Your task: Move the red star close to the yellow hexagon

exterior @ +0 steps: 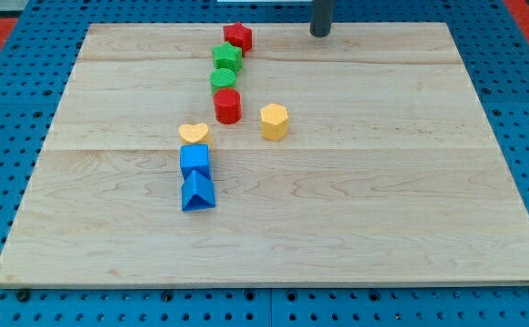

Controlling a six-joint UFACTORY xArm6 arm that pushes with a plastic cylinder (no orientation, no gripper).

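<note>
The red star (238,36) lies near the view's top edge of the wooden board, at the head of a line of blocks. The yellow hexagon (274,121) stands near the board's middle, just right of a red cylinder (227,105). My tip (320,34) is at the view's top, right of the red star and well apart from it, far above the yellow hexagon.
Below the red star sit a green star-like block (226,58) and a green round block (223,79). A yellow heart (193,133), a blue cube (194,162) and a blue triangle (197,192) line up lower left. The wooden board (383,209) lies on a blue pegboard.
</note>
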